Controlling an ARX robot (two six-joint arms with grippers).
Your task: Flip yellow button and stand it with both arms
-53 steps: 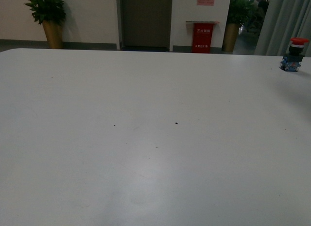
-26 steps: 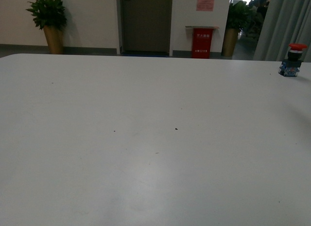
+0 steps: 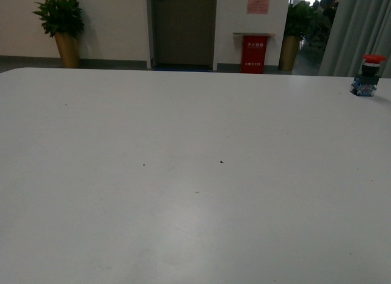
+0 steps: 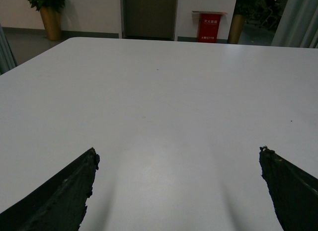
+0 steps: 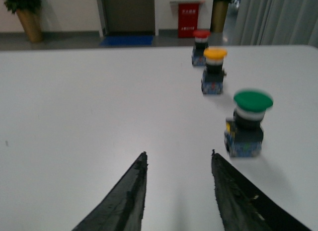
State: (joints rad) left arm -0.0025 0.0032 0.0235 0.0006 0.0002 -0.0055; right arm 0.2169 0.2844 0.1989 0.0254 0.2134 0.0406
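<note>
Your yellow button [image 5: 214, 70] stands upright on the worktop [image 5: 99, 97], between the red button [image 5: 200, 40] beyond it and the green button [image 5: 246, 122] nearer the right pincer [image 5: 178, 161]. Both pincers are empty: the right one partly open, the left pincer [image 4: 179, 159] spread wide.

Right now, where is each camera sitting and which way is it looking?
Front view: on the robot's body, looking across the white table toward a door; no arm shows, only the red button far right.
Left wrist view: on the left arm, looking over bare table; the open left hand shows.
Right wrist view: on the right arm, facing the green button, yellow button and red button; the open right hand shows.
Shared: all see the red box by the wall.
</note>
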